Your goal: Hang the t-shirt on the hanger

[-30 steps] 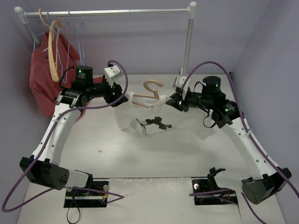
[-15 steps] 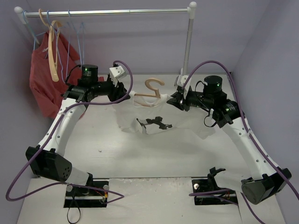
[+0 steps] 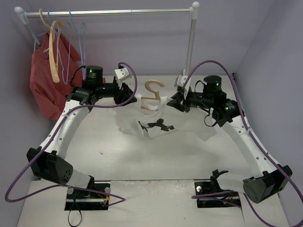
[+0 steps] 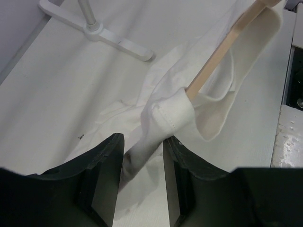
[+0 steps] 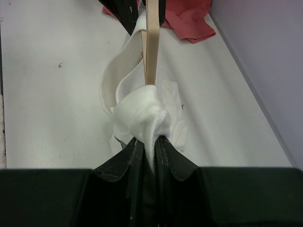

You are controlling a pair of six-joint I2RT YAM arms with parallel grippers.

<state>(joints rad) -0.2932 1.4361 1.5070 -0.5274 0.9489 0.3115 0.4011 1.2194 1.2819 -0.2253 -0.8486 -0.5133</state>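
Note:
The white t-shirt (image 3: pixel 158 124) lies mid-table with black marks on its front, its top edge raised. The tan hanger (image 3: pixel 152 90) sits in the neck opening, hook toward the rack. My left gripper (image 3: pixel 133 96) is at the shirt's left shoulder. In the left wrist view this gripper (image 4: pixel 143 142) stands partly open around a loose fold of t-shirt (image 4: pixel 165 118), just short of the hanger arm (image 4: pixel 222 52). My right gripper (image 3: pixel 172 101) is at the right shoulder. Its wrist view shows it (image 5: pixel 149 139) shut on a bunched seam of t-shirt (image 5: pixel 142 113), over the hanger arm (image 5: pixel 152 47).
A clothes rail (image 3: pixel 109 13) crosses the back on a white post (image 3: pixel 190 47). At its left end hang a red garment (image 3: pixel 42 80), a cream hanger (image 3: pixel 53 61) and thin blue wire hangers (image 3: pixel 78 38). The rack's foot (image 4: pixel 109 35) lies behind the shirt.
My left arm has swung right to the shirt's left shoulder and its jaws have narrowed around a fold. The right gripper keeps its hold and has barely moved.

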